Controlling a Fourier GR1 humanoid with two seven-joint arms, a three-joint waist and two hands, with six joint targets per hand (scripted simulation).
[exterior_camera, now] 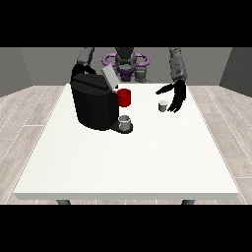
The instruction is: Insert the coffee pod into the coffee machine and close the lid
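Across the middle of the view, spreading wide and pale: a large white table (123, 167), standing on grey plank flooring (24, 113) and reaching from the robot at the far side to the near edge. Behind the far edge, facing this way, sitting small: the robot's torso (125, 61), dark with purple rings at the shoulders. On the table's far left part, rising tallest: a black coffee machine (93, 106), with its grey lid (109, 76) tilting up and open at the top right corner. Just right of the machine's front, showing bright: a red cylindrical part (124, 98), touching the machine body. Below that, resting on the machine's base: a small grey cup (125, 122). Reaching down over the far right part of the table: the hand at the view's right (176, 96), fingers spread and relaxed, gripping nothing, hovering just right of the coffee pod (162, 105). Standing upright on the table, well apart from the machine and close beside those dark fingers: that pod, small and grey. Hiding behind the machine's top left: the other arm, hand partly in sight.
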